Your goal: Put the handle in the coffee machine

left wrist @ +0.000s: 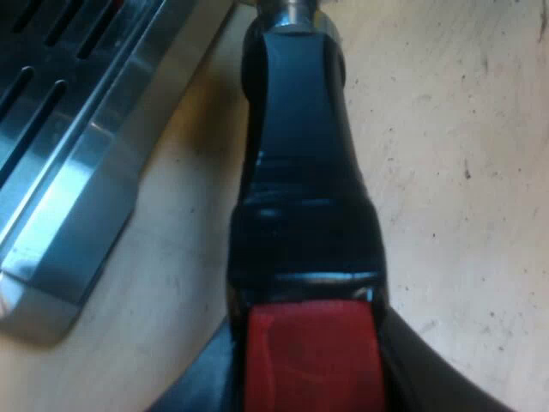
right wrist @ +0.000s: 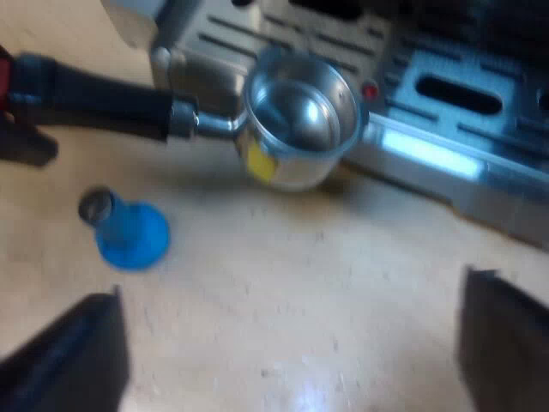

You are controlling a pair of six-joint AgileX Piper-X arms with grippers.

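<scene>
Left gripper (left wrist: 313, 365) clenched on the red end of the holder (right wrist: 300, 120), its basket level just before the espresso machine (right wrist: 446, 137), right gripper (right wrist: 292, 343) released and empty above the table (right wrist: 283, 266): I would raise the basket squarely under the brew head, then twist it home

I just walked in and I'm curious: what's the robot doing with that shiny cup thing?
The left gripper grips the metal holder by its handle's red end. The holder's cup is beside the espresso machine, not locked in yet. The right gripper hangs open over the table, where a blue tamper stands.
</scene>
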